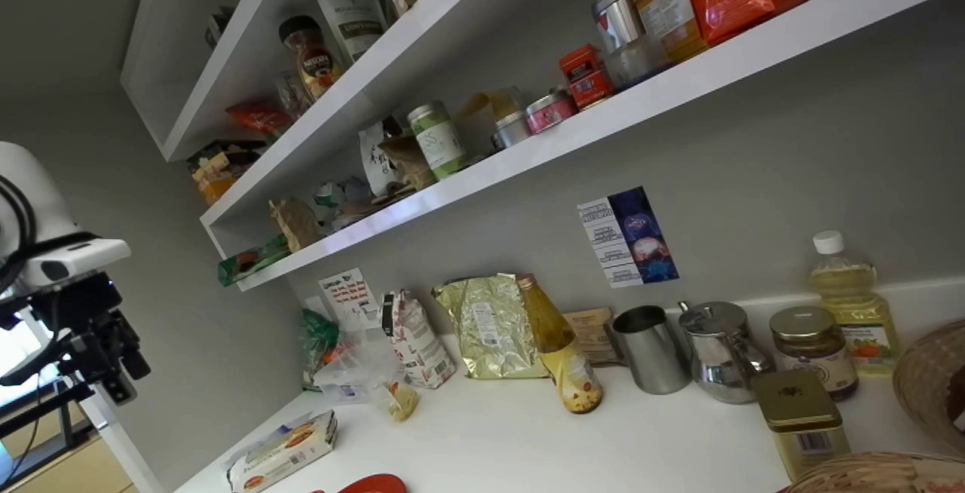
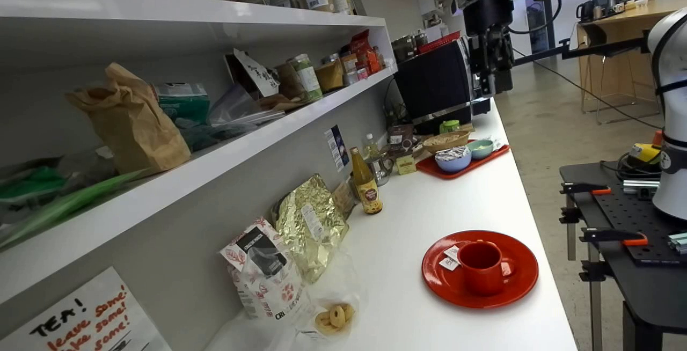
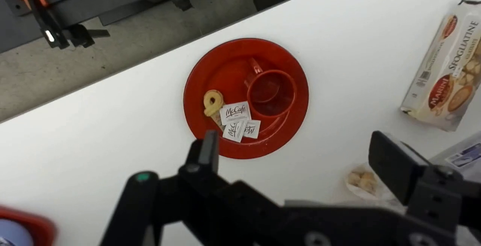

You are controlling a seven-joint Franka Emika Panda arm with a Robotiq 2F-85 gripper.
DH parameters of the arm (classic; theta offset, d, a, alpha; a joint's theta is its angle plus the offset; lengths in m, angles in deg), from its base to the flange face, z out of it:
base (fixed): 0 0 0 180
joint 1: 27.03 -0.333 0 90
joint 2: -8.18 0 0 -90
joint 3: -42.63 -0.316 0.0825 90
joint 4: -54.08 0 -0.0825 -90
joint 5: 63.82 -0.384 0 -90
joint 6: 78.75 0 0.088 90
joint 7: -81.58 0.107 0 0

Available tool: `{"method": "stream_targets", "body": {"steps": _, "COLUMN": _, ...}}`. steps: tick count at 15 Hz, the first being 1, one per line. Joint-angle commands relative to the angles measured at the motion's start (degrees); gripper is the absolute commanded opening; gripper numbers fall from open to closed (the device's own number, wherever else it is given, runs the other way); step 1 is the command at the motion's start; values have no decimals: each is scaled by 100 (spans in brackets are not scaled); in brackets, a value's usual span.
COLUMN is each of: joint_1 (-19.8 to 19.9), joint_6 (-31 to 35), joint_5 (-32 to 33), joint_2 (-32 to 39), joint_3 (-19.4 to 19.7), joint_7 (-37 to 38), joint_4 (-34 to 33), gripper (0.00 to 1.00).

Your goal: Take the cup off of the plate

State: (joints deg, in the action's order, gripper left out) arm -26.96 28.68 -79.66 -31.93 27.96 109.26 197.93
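Note:
The red cup point(image 2: 483, 270) stands upright on the red plate point(image 2: 518, 289), which lies on the white counter. In the wrist view the cup point(image 3: 272, 94) sits off-centre on the plate point(image 3: 244, 151), its handle pointing up in the picture. Several white McCafe packets point(image 3: 235, 113) and a ring-shaped cookie point(image 3: 213, 100) lie beside it on the plate. My gripper point(image 3: 294, 137) is open and empty, with its fingers wide apart. In both exterior views the gripper point(image 2: 488, 85) point(image 1: 127, 380) is high above the counter, well away from the cup. Only the plate's edge point(image 1: 377, 485) shows in an exterior view.
Shelves point(image 1: 573, 135) overhang the counter's wall side. A glass bottle point(image 2: 366, 184), gold bag point(image 2: 311, 227) and flour bag point(image 2: 268, 270) stand along the wall. A biscuit pack point(image 3: 447, 65) lies on the counter. A red tray point(image 2: 456, 171) with bowls is farther along.

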Motion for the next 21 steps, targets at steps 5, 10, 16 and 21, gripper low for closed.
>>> {"method": "stream_targets", "body": {"steps": 5, "joint_1": 126, "joint_6": 1056, "joint_5": 1105, "joint_2": 418, "joint_3": -907, "joint_7": 1631, "joint_4": 535, "gripper": 100}}
{"method": "stream_targets", "body": {"steps": 10, "joint_1": -59, "joint_6": 1133, "joint_5": 1133, "joint_2": 1262, "joint_3": -734, "joint_7": 1879, "joint_4": 428, "gripper": 100}}
{"method": "stream_targets", "body": {"steps": 16, "joint_1": -85, "joint_6": 1732, "joint_5": 1376, "joint_2": 2353, "joint_3": -724, "joint_7": 2197, "joint_4": 206, "gripper": 100}}
{"method": "stream_targets", "body": {"steps": 21, "joint_1": -110, "joint_6": 2185, "joint_5": 1742, "joint_2": 3397, "joint_3": -522, "joint_7": 2718, "joint_4": -194, "gripper": 100}}
